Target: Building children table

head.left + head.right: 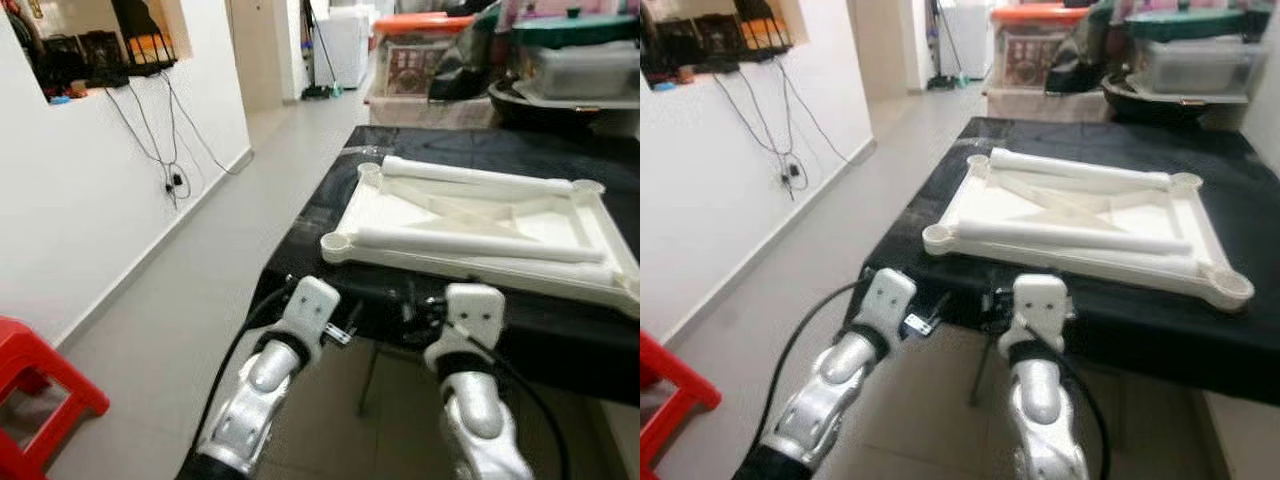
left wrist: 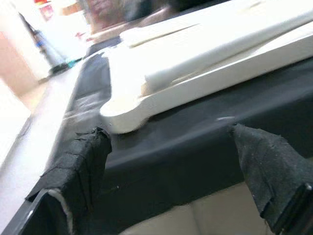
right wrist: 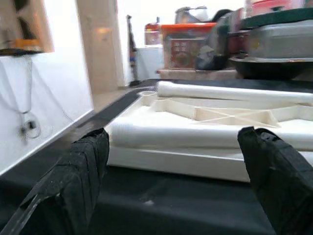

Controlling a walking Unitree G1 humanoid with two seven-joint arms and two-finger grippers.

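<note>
Both pairs of fingers stand spread wide and empty. In the left wrist view the left gripper (image 2: 166, 166) looks over the black-draped bench (image 1: 330, 200) edge at a rounded corner socket of the white tabletop (image 1: 400, 215); in the right wrist view the right gripper (image 3: 173, 171) faces the tabletop's long near side. In the head views both wrists sit low centre, just short of the bench's front edge.

The tabletop lies upside down at centre right of the frame, ribs up, with white legs (image 1: 470, 243) lying loose on it, long axes running left to right, across the reach of both arms. The near leg lies straight ahead of the fingers; the right gripper looks a little nearer to its middle.

Open floor lies to the left, a red stool (image 1: 40, 385) at lower left, and storage bins (image 1: 430, 55) crowd the upper right.
</note>
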